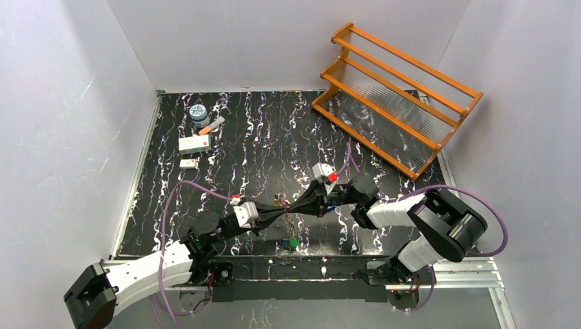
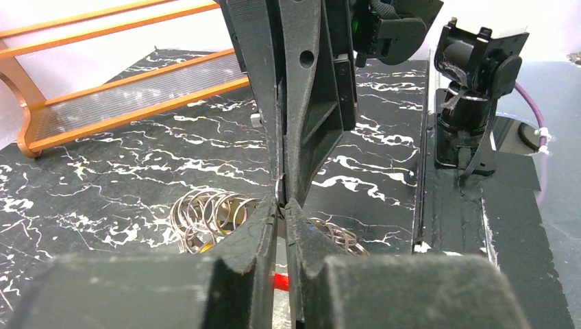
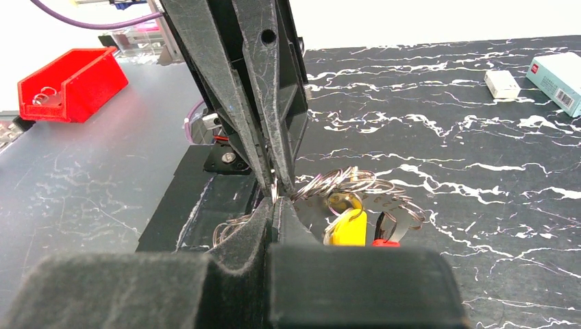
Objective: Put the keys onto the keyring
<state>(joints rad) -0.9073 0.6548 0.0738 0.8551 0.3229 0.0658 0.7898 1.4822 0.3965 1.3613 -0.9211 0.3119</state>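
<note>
My two grippers meet tip to tip above the middle front of the table. The left gripper [image 1: 283, 209] [image 2: 282, 204] and the right gripper [image 1: 308, 201] [image 3: 274, 203] both pinch the same thin silvery wire of the keyring [image 3: 342, 184] from opposite sides. A bunch of small wire loops [image 2: 205, 216] hangs beside the jaws. Below it dangle silver keys [image 3: 392, 205], a yellow tag [image 3: 347, 229] and a red tag [image 3: 386, 242]. A green tag [image 1: 292, 242] hangs under the grippers.
An orange wooden rack [image 1: 397, 96] stands tilted at the back right. A jar [image 1: 199, 113] and small boxes [image 1: 195, 144] sit at the back left. A red bin [image 3: 68, 82] stands off the table beyond its front edge.
</note>
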